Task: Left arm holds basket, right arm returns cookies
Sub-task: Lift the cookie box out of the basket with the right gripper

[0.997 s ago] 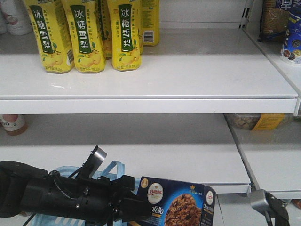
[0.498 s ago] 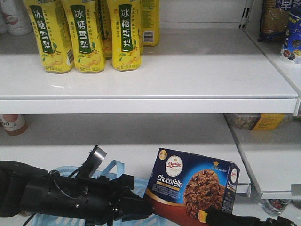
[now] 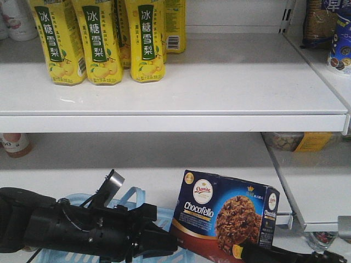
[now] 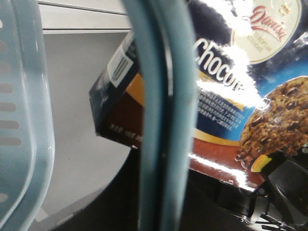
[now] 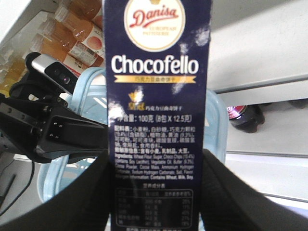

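The cookies, a dark navy Danisa Chocofello box, hang tilted above the right end of the light blue basket, in front of the lower shelf. My right gripper is shut on the box's lower end, one black finger on each side; from the front one finger shows across the box's lower right. My left gripper is shut on the basket's handle, which runs straight through its jaws. The box fills the space behind the handle.
Yellow drink bottles stand at the back left of the upper white shelf. The lower shelf lies behind the box, with a jar at far left. A few packets stand on the right-hand shelves. A dark bottle stands low beside the basket.
The cookie box has risen out of the basket and shifted right over the last second, with only a slight further tilt in the last half. The left arm and basket stayed put.
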